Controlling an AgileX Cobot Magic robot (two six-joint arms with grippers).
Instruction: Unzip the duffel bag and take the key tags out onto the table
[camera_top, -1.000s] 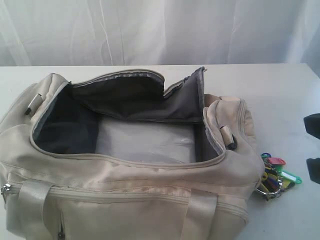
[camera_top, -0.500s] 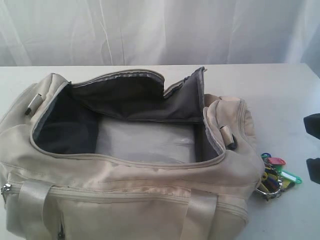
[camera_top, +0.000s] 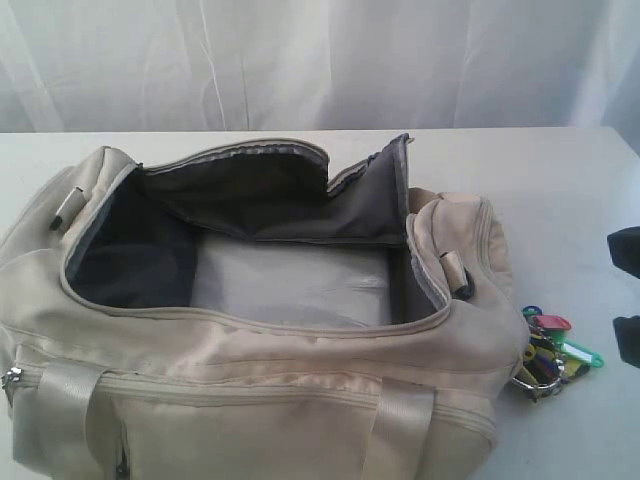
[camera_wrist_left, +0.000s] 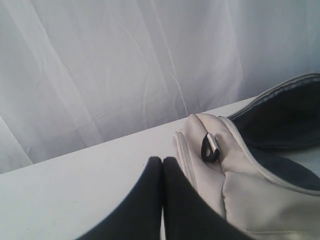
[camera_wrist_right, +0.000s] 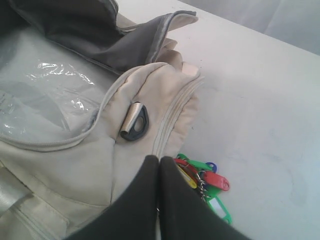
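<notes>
The cream duffel bag (camera_top: 250, 400) lies unzipped on the white table (camera_top: 560, 200), its flap (camera_top: 300, 195) folded back over the dark grey lining. The key tags (camera_top: 550, 355) lie on the table against the bag's right end; green and red ones (camera_wrist_right: 212, 182) show in the right wrist view. My right gripper (camera_wrist_right: 159, 159) is shut and empty, hovering out to the right of the bag and the tags. My left gripper (camera_wrist_left: 162, 160) is shut and empty above the table next to the bag's left end (camera_wrist_left: 215, 170). The exterior view does not show the left gripper.
A clear plastic sheet (camera_top: 290, 285) lies on the bag's floor. Black D-rings sit on both bag ends (camera_wrist_right: 135, 122) (camera_wrist_left: 210, 147). Dark parts of my right arm (camera_top: 628, 340) show at the right edge. A white curtain (camera_top: 320, 60) hangs behind the table.
</notes>
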